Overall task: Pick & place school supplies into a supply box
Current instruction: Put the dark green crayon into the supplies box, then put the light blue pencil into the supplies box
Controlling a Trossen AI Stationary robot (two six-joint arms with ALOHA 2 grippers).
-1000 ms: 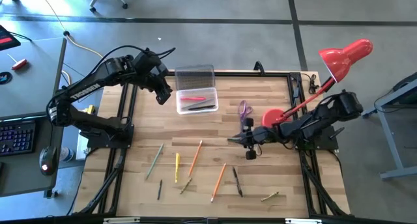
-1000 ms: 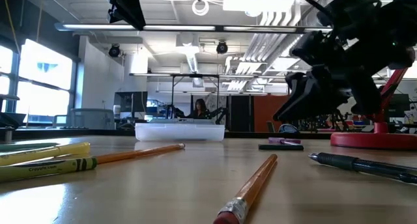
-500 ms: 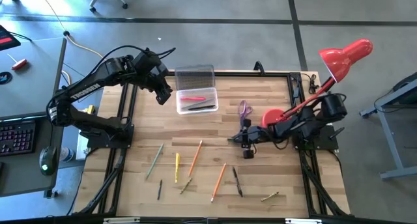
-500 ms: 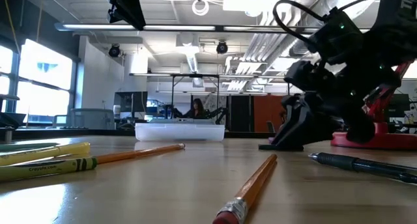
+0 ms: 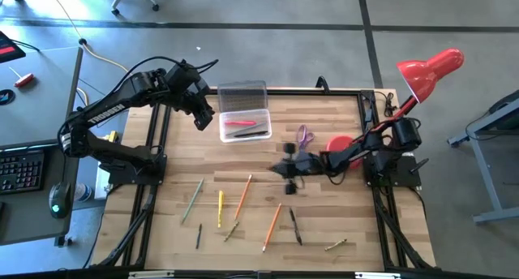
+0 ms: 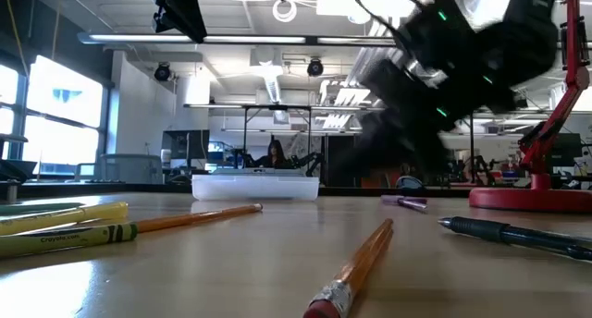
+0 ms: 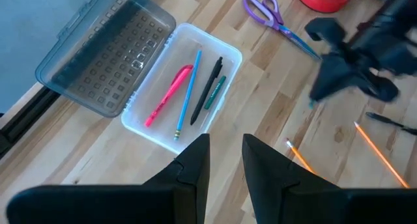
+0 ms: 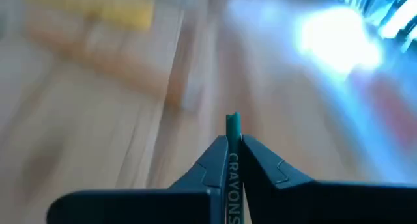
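Observation:
The clear supply box point(image 5: 245, 127) lies on the far part of the table with its grey lid point(image 5: 242, 92) open; in it are a pink marker point(image 7: 171, 94), a blue pencil, a black pen and a green pen. The purple scissors point(image 5: 303, 137) lie flat to its right. Several pencils and pens, among them a green one point(image 5: 192, 199), a yellow point(image 5: 220, 208), an orange point(image 5: 243, 195) and a black pen point(image 5: 296, 226), lie on the near half. My right gripper point(image 5: 289, 167), blurred, hangs near the scissors, shut on a green crayon point(image 8: 233, 123). My left gripper point(image 5: 203, 117) waits open, left of the box. My right gripper point(image 8: 233, 140) pinches the green crayon between its two fingers, on the printed shaft point(image 8: 232, 162). The crayon lies along the fingers, and a short end point(image 8: 233, 122) sticks out past the fingertips. In the low view the gripper point(image 6: 416, 87) is above the table.
A red desk lamp stands with its base point(image 5: 340, 143) right of the scissors and its head point(image 5: 430, 70) beyond the far right corner. A black frame point(image 5: 154, 190) borders the table. Bare wood lies between the box and the pencils.
My right gripper dropped onto the table beside the scissors, then rose again and swung toward the table's left and a little toward the far edge; it is blurred now. My left arm kept still.

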